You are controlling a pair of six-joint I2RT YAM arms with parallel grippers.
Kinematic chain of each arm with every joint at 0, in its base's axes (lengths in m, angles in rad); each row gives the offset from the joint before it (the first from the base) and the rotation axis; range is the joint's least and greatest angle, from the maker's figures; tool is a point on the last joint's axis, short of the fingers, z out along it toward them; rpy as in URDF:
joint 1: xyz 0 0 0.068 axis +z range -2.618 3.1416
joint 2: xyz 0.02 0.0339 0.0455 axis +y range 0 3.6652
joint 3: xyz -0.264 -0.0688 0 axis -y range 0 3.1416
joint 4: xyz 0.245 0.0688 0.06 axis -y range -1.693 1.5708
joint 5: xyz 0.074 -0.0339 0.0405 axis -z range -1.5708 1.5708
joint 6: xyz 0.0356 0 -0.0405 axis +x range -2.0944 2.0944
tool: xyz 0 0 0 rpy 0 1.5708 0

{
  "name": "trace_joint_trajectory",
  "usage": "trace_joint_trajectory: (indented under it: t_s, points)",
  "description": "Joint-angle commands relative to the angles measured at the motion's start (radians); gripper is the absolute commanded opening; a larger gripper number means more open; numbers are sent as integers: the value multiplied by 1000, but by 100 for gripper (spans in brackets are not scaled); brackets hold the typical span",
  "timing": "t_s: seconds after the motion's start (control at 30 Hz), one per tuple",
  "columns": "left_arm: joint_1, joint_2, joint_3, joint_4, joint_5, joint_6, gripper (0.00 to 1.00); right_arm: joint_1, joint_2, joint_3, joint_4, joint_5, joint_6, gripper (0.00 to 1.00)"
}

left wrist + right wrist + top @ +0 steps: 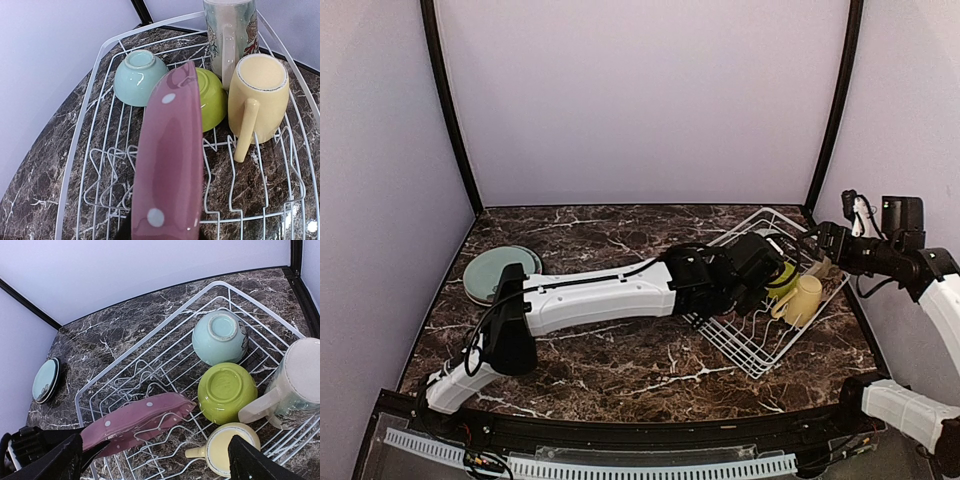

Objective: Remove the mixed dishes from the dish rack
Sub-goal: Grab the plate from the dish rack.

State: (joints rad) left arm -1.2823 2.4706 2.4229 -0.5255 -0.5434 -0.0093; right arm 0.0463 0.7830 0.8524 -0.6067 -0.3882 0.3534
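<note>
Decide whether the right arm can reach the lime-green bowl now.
Probably yes: the right claw hangs open over the rack, and the lime-green bowl lies upturned with nothing over it, though the yellow mug and cream mug crowd it.

Dark brown marble, veined in white, for the table. White wire for the dish rack. Glossy maroon-pink plate, scattered with round white dots. Pale mint bowl, plain and shiny. Lime-green bowl, plain too. Soft yellow mug with a thin dark speckled ring round its foot. Cream-grey mug, printed with a brownish figure and small red flecks. Grey-green plate, edged in something dark. White shells and black joints on the left arm and the right arm. Pale lilac walls, black frame posts.
</note>
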Motion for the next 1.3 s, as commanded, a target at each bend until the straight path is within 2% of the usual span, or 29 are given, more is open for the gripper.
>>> trace_joint_trajectory:
  t_s: [0.0, 0.3, 0.5, 0.8, 1.0, 1.27]
  points:
    - [-63, -83, 65, 68, -8, 106, 1, 3, -12, 2, 8, 14, -1, 99]
    - [-81, -122, 65, 87, -91, 181, 1, 3, -18, 14, 6, 16, 19, 99]
    - [-89, -155, 63, 90, -87, 189, 1, 4, -63, 19, 8, 83, 61, 99]
    - [-89, -203, 43, 88, -58, 153, 1, 3, -110, 16, 16, 110, 79, 99]
    - [-53, -221, 32, 51, 49, 40, 1, 4, -114, 10, 14, 91, 81, 99]
    - [-32, -282, -5, 50, 112, -26, 1, 4, -118, 7, 16, 97, 81, 99]
